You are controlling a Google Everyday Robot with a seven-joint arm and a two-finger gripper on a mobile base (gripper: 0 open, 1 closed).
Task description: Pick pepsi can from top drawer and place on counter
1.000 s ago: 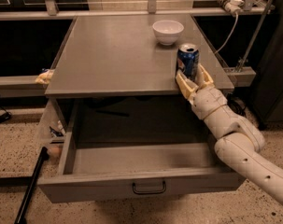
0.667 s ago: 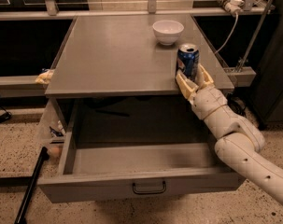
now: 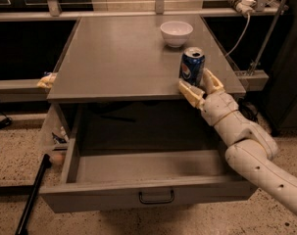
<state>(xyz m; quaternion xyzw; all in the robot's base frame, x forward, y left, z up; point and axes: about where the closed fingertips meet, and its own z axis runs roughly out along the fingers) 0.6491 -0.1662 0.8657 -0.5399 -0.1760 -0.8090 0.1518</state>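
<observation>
1. Since the earlier views the gripper has opened wide and the can has shifted slightly left; the drawer lies as it did.
2. Left of the counter point(image 3: 123, 53), a small yellowish object point(image 3: 46, 81) rests on a side ledge just beside the counter's front left corner; a black pole point(image 3: 33, 195) leans below it.
3. Below the counter's front edge, the top drawer point(image 3: 153, 196) stands pulled well out, with its dark handle at the centre of the front panel.
4. Most of the counter's left and middle surface lies bare.
5. Toward the counter's back right, a white bowl point(image 3: 176, 33) sits well apart from the can.
6. Upright near the counter's front right corner, close to the front edge, stands the pepsi can point(image 3: 192, 66).
7. At that same corner the gripper point(image 3: 193, 78) has its jaws spread wide, one finger at the can's lower left and the other just beside its right side; contact cannot be told.
8. Off the counter's right front, the pale arm point(image 3: 246, 151) passes above the drawer's right rear corner.
</observation>
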